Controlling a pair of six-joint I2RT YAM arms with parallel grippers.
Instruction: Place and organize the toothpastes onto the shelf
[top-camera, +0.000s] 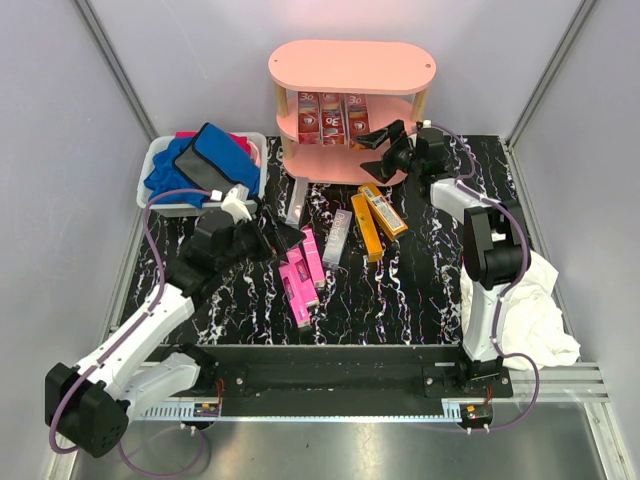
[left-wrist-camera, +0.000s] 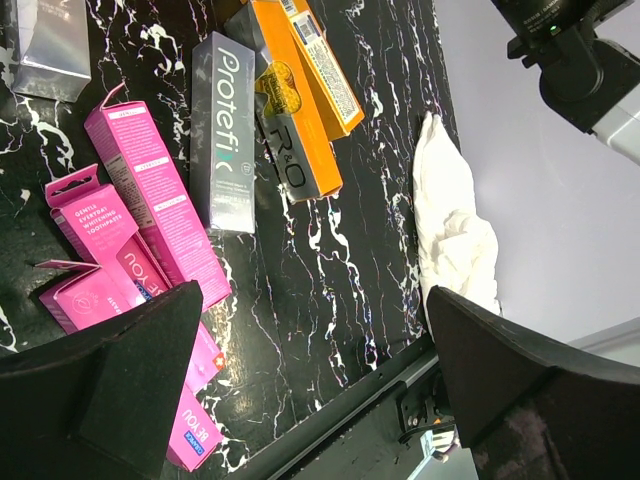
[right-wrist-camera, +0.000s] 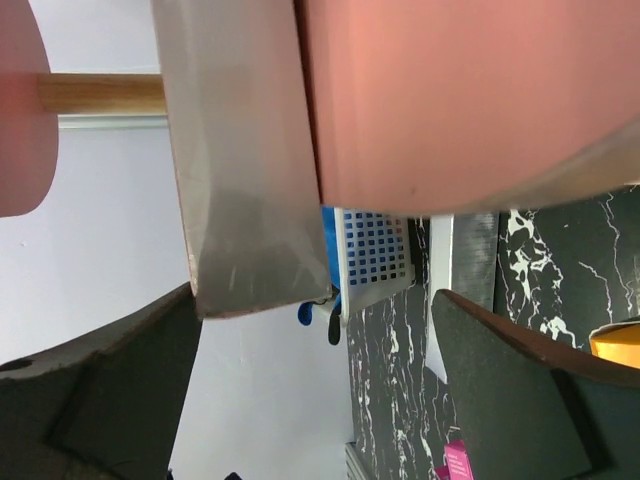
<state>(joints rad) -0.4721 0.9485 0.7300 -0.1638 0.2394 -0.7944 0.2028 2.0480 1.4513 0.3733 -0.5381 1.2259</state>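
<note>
The pink shelf stands at the back with three dark red toothpastes upright on its middle tier. My right gripper is open at the shelf's right end. In the right wrist view a silver-grey box rests against a pink tier, just beyond the spread right gripper and untouched. On the table lie pink boxes, a silver box and orange boxes. My left gripper hovers open over the pink boxes, its jaws empty.
A white bin holding blue cloths sits left of the shelf. Another silver box lies by the shelf's foot. A white cloth is bunched at the table's right edge, also seen as white cloth in the left wrist view.
</note>
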